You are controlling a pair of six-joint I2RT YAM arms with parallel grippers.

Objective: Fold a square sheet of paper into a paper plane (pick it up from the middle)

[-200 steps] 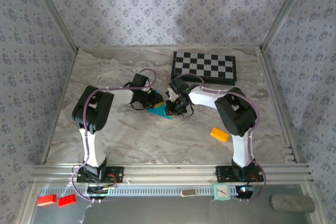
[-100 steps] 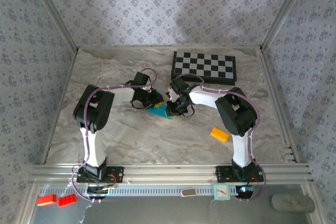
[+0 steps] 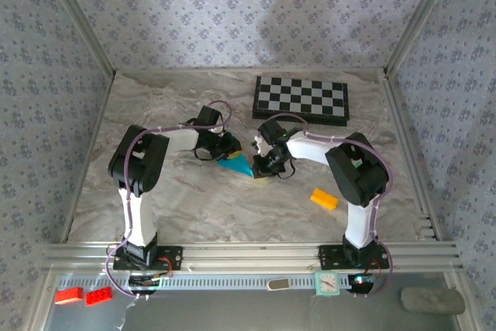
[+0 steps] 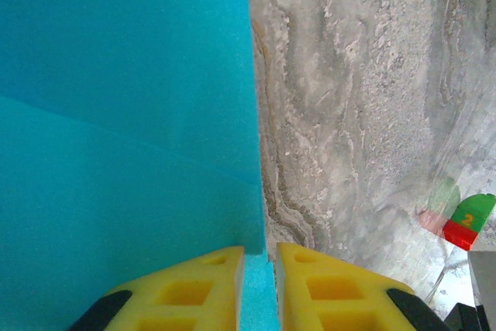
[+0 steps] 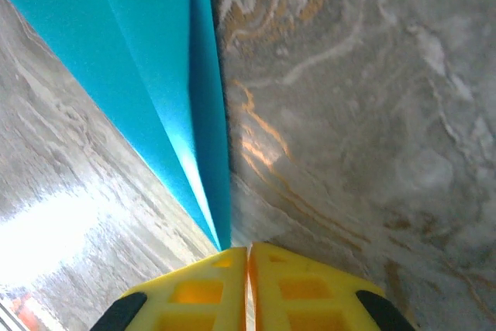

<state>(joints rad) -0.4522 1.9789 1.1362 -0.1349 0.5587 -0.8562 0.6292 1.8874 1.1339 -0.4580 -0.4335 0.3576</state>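
Note:
The cyan-blue sheet of paper (image 3: pixel 239 165) lies mid-table, folded into a narrow pointed wedge like a paper plane, between my two grippers. My left gripper (image 3: pixel 223 149) is at its far-left side. In the left wrist view its yellow fingers (image 4: pixel 260 257) are slightly apart, with a strip of the paper (image 4: pixel 124 114) showing between them, whose straight edge runs up the frame. My right gripper (image 3: pixel 266 168) sits at the paper's right end. Its jaws (image 5: pixel 249 257) are pressed together with nothing visible between them. The paper's layered point (image 5: pixel 178 91) ends just in front of its left finger.
A folded chessboard (image 3: pixel 302 100) lies at the back right. A yellow-orange block (image 3: pixel 324 198) rests on the marble near the right arm's base. Red bricks (image 3: pixel 81 295) sit below the front rail. A red-and-green piece (image 4: pixel 463 222) shows at the edge of the left wrist view.
My right gripper has slid a little nearer and to the right, off the paper's right end, and its elbow has swung right. More of the cyan wedge is uncovered. The left gripper has held still.

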